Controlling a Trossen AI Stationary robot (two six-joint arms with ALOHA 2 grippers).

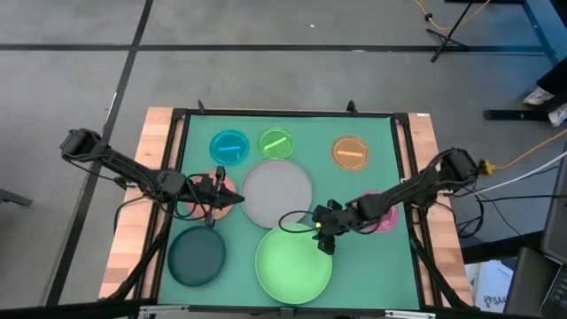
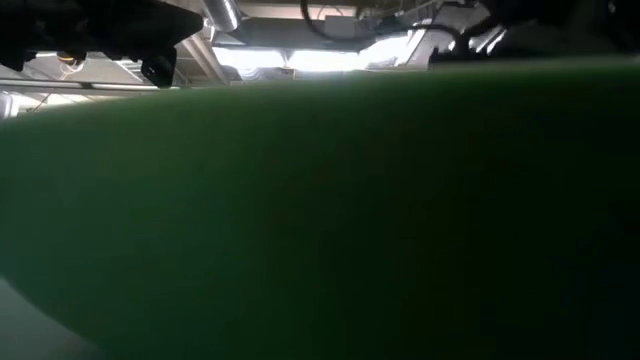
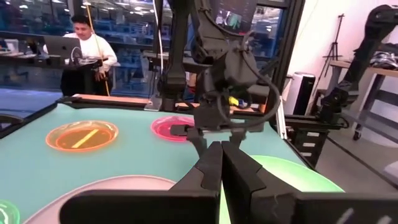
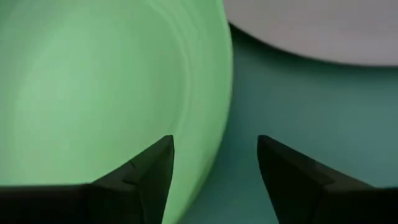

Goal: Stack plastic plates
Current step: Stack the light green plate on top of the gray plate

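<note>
Eight plates lie on the green mat. The large light green plate [image 1: 294, 263] sits at the near edge, and its wall [image 2: 320, 220] fills the low view. The large grey plate [image 1: 276, 193] is in the middle, the dark teal plate [image 1: 197, 257] near left, and the salmon plate [image 1: 225, 183] is partly under my left arm. My right gripper [image 1: 324, 241] [image 4: 214, 149] is open over the light green plate's far right rim [image 4: 219, 134], one finger inside and one outside it. My left gripper [image 1: 237, 198] [image 3: 222, 146] is shut, level, at the grey plate's left edge [image 3: 93, 190].
Small translucent plates lie along the far side: blue [image 1: 229, 146], green [image 1: 276, 143] and orange [image 1: 350, 152] [image 3: 81, 135]. The pink one [image 1: 386, 221] [image 3: 171, 127] lies under my right arm. A black frame and wooden boards edge the mat. A person [image 3: 87, 46] sits beyond the table.
</note>
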